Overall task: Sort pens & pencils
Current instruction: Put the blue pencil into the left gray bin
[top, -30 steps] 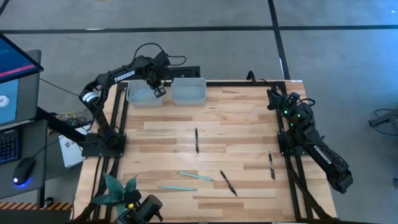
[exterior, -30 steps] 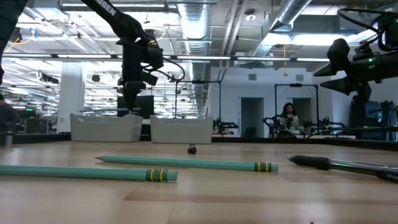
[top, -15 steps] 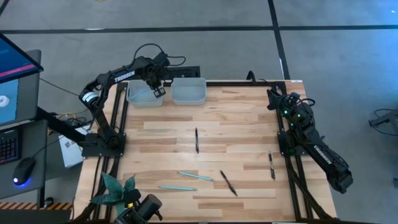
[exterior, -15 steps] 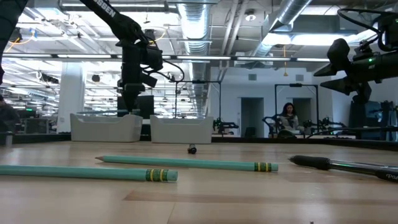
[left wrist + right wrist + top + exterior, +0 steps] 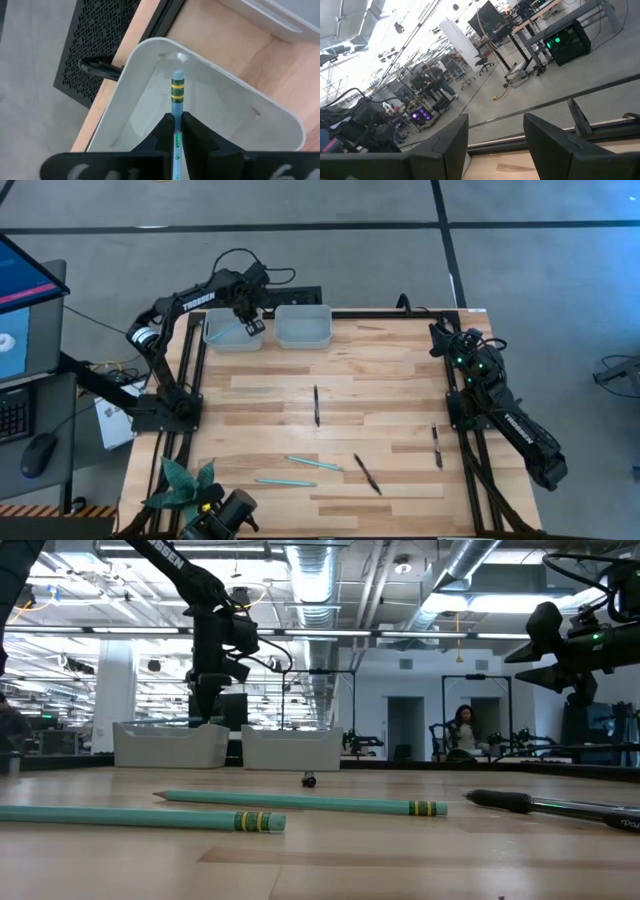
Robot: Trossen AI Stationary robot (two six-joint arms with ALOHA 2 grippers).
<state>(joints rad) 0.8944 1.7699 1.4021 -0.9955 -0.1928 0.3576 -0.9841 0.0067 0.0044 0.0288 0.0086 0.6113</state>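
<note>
The left claw point(image 5: 177, 131) hangs over the left bin point(image 5: 222, 335) at the tabletop's far-left corner, clamped on a teal pencil point(image 5: 177, 97). This looks like the drop-off step; next, it should release. The right claw point(image 5: 495, 137), fingers apart, waits at the right edge.

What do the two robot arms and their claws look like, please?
Both arms are dark, jointed and slim, with white TROSSEN lettering along a link. The left arm trails a looping black cable above its claw. The right arm shows small green lights near its claw. The claw fingers are dark and flat.
</note>
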